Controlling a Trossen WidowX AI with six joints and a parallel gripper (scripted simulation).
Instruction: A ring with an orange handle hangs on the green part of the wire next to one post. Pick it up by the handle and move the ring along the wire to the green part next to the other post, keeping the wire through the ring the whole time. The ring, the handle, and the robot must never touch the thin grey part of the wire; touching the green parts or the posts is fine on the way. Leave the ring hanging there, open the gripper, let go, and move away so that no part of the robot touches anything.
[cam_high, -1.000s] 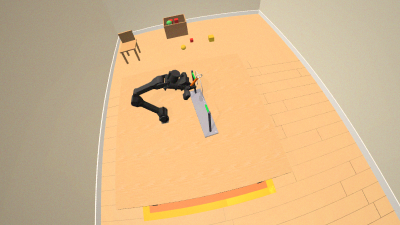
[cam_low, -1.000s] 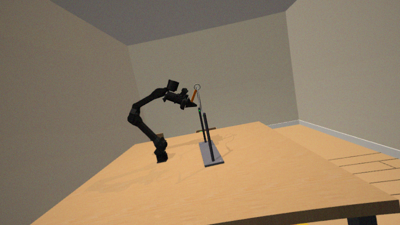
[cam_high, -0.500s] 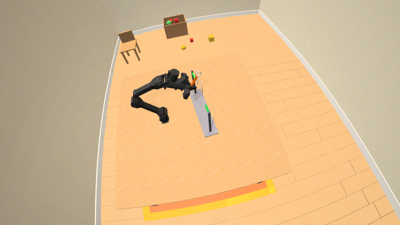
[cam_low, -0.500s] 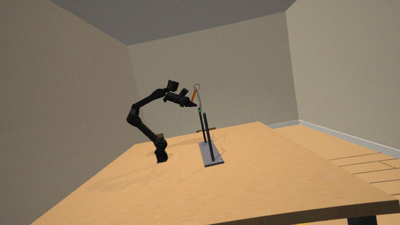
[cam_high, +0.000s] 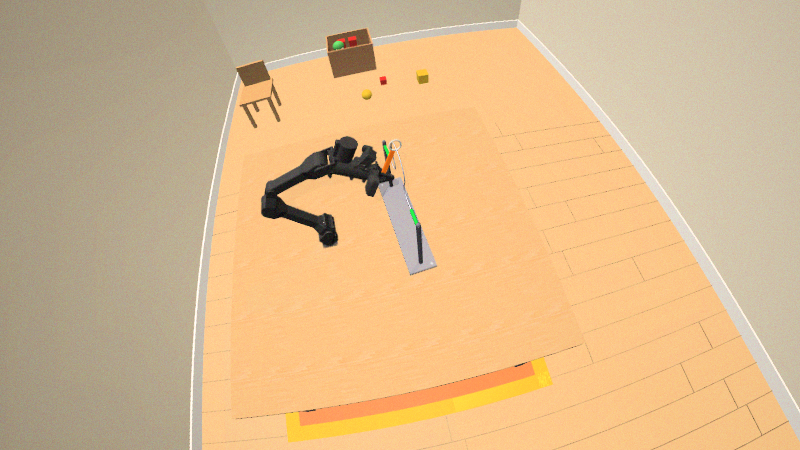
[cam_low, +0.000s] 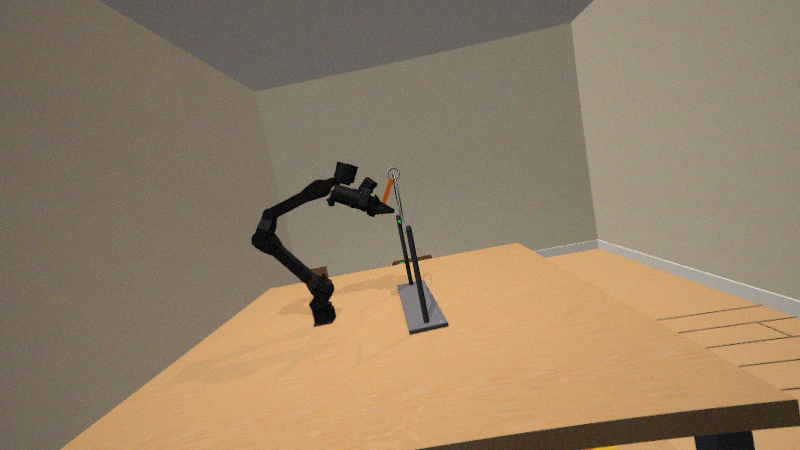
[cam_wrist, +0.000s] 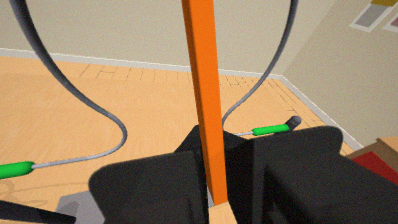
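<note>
My gripper (cam_high: 386, 177) (cam_low: 387, 209) (cam_wrist: 201, 129) is shut on the orange handle (cam_high: 388, 161) (cam_low: 387, 191) (cam_wrist: 202, 65), which slants up from the fingers. The ring (cam_high: 396, 139) (cam_low: 393, 167) at its upper end is at the high part of the grey wire (cam_high: 403, 176) (cam_low: 399, 201) (cam_wrist: 62, 80), between the two posts; it is out of the wrist view. The wire seems to pass through it; contact cannot be told. One green part (cam_high: 386, 150) (cam_wrist: 270, 130) is by the far post (cam_low: 406, 251), the other (cam_high: 413, 216) (cam_wrist: 15, 170) by the near post (cam_high: 419, 243) (cam_low: 417, 274).
The posts stand on a grey base plate (cam_high: 403, 223) (cam_low: 416, 307) on the wooden table (cam_high: 335, 335) (cam_low: 335, 380). The gripper is above table height, on the arm-base side of the wire. A chair (cam_high: 257, 91) and a brown box (cam_high: 352, 60) stand on the floor beyond the table.
</note>
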